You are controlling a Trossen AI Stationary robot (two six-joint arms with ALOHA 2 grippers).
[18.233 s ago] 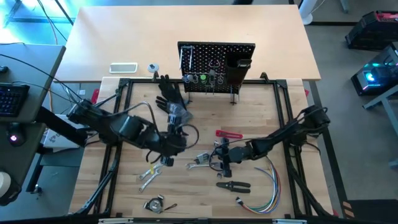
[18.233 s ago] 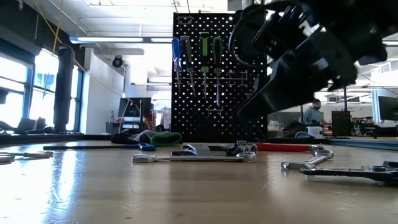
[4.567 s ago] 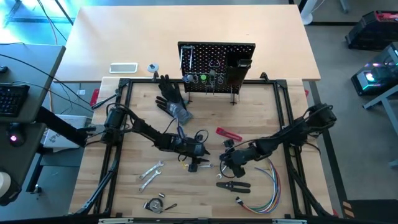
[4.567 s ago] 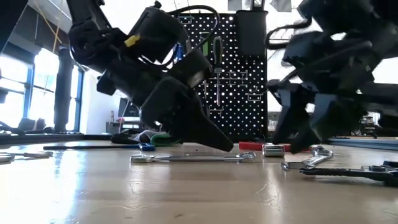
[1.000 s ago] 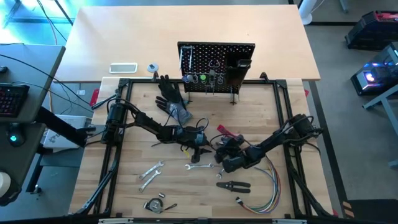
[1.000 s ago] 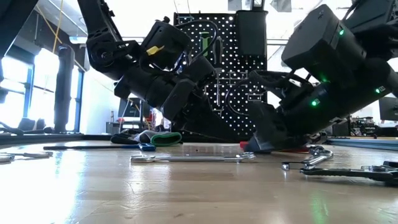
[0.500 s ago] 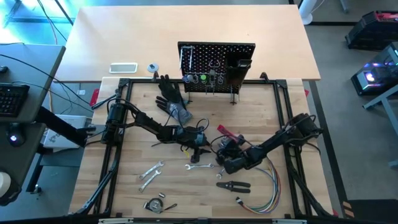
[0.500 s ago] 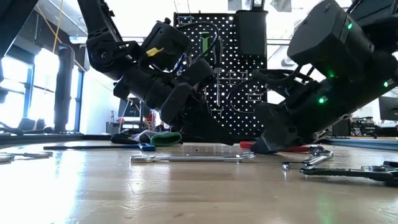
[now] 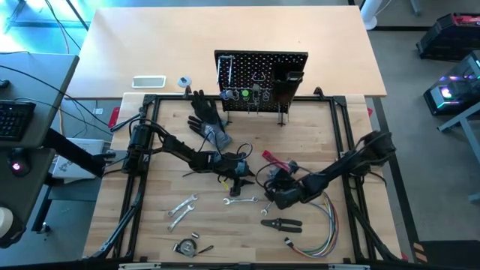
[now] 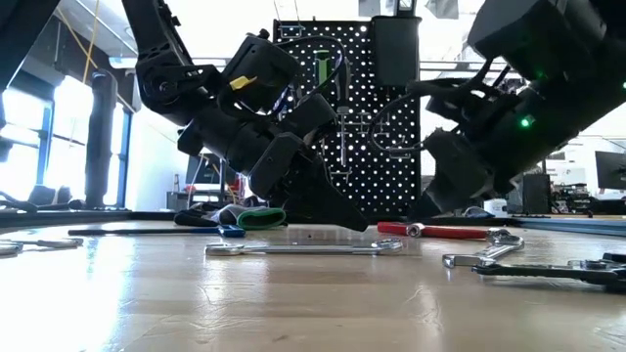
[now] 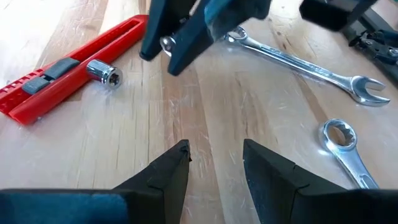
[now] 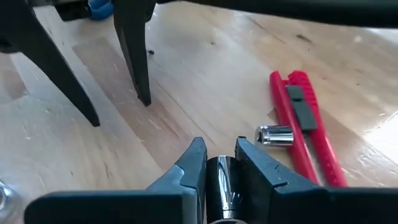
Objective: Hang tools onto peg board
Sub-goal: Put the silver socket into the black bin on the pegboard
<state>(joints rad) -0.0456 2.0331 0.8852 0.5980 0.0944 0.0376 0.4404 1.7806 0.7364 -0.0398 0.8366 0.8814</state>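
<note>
The right end effector (image 12: 219, 163) is clamped on a small chrome socket (image 12: 221, 180), raised just above the wooden tabletop (image 12: 186, 99). Just beyond it lie a second loose socket (image 12: 274, 135) and a red utility knife (image 12: 302, 121). The left end effector (image 11: 216, 154), fingers apart and empty, hovers opposite, silver wrenches (image 11: 305, 64) beside it. Farther back, well apart, stands the peg board (image 9: 261, 79).

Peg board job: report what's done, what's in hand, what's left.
Done: a few hanging tools are on the peg board. In hand: the right claw is shut on a small silver socket; the left claw hovers open and empty. Left: the red tool, a second socket, wrenches and pliers lie on the table.
</note>
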